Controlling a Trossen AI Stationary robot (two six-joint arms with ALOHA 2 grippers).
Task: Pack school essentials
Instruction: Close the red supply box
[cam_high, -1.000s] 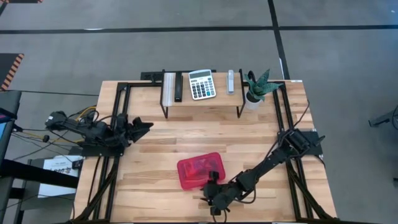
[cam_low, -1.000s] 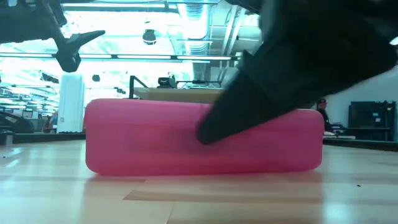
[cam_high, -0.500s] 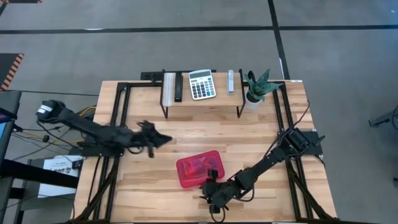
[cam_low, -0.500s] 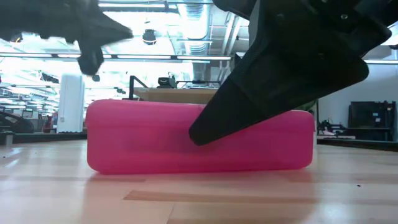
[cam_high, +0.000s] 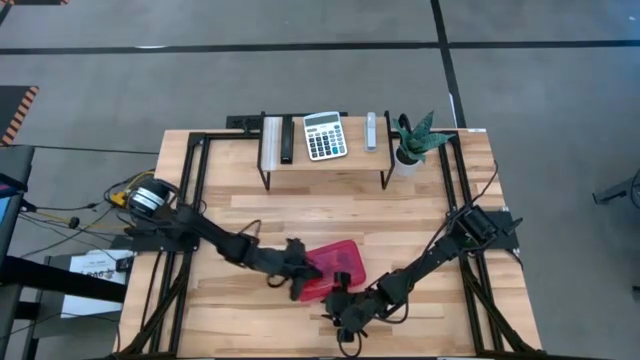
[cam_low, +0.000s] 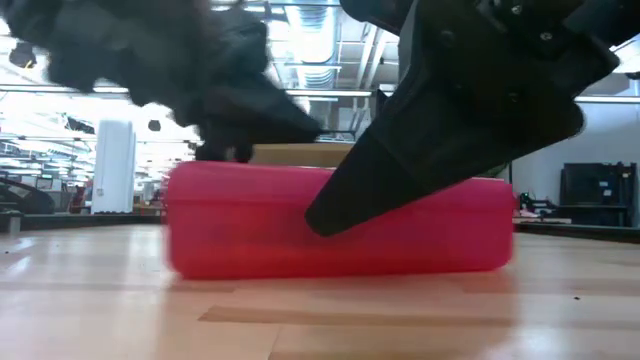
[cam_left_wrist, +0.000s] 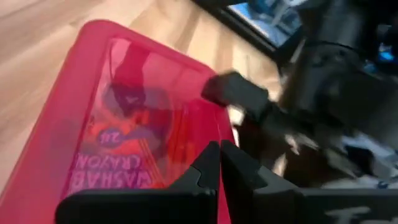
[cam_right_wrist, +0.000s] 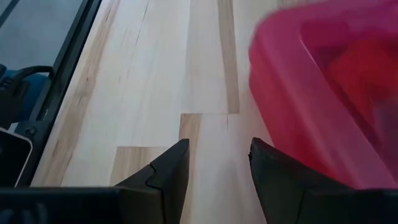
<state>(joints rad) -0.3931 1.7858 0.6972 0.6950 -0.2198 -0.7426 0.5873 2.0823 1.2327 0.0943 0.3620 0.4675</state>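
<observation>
On wooden surface, front-centre: closed red translucent case, crayon box visible through lid, its label reading "washable crayon". Left gripper, fingers pressed together, holding nothing, sits at case's left edge, arm stretched across from left side. Right gripper, fingers parted with bare wood between them, low just beside case's front edge; cannot tell whether touching. Calculator on raised shelf at back, potted plant beside it.
</observation>
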